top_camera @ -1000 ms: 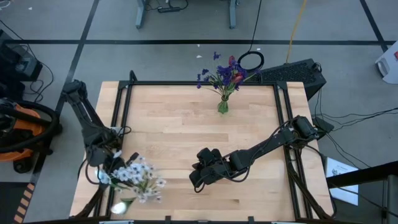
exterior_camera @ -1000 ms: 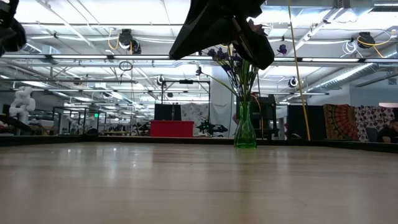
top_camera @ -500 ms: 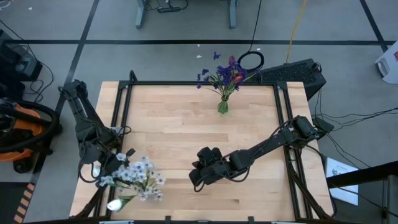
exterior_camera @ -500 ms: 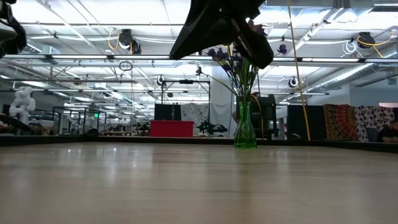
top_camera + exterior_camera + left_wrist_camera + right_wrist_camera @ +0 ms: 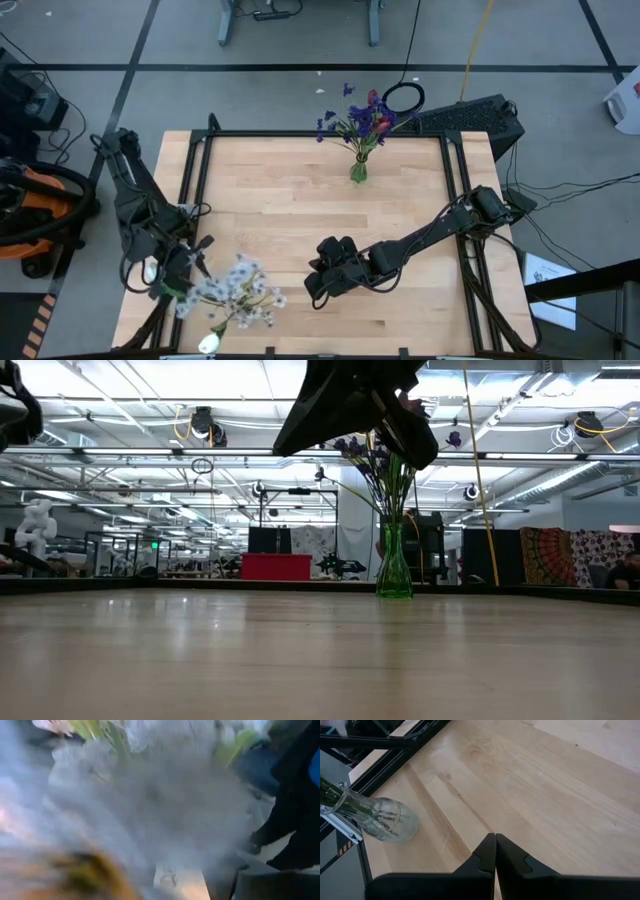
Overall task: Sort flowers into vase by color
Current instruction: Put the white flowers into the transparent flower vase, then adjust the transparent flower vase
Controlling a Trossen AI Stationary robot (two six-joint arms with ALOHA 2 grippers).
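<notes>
White flowers [image 5: 238,295] on green stems stand in a clear glass vase [image 5: 385,822] at the table's near left corner; a bright white bloom shows below them. My left gripper [image 5: 180,268] is just left of the spray, and its wrist view is filled with blurred white blossom [image 5: 165,785]; I cannot tell whether it touches anything. Purple-blue and red flowers [image 5: 360,118] stand in a green vase [image 5: 358,172] at the middle of the far edge. My right gripper [image 5: 495,836] hangs shut over the table's middle [image 5: 314,295], holding nothing.
Black frame rails [image 5: 195,200] run along the table's left, right and far edges. A black case [image 5: 475,118] lies past the far right corner. The green vase [image 5: 393,570] rises tall at the far edge.
My left gripper has risen a little beside the white flowers. The white spray and the white bloom below it now show farther toward the table's right and near edges than a second ago.
</notes>
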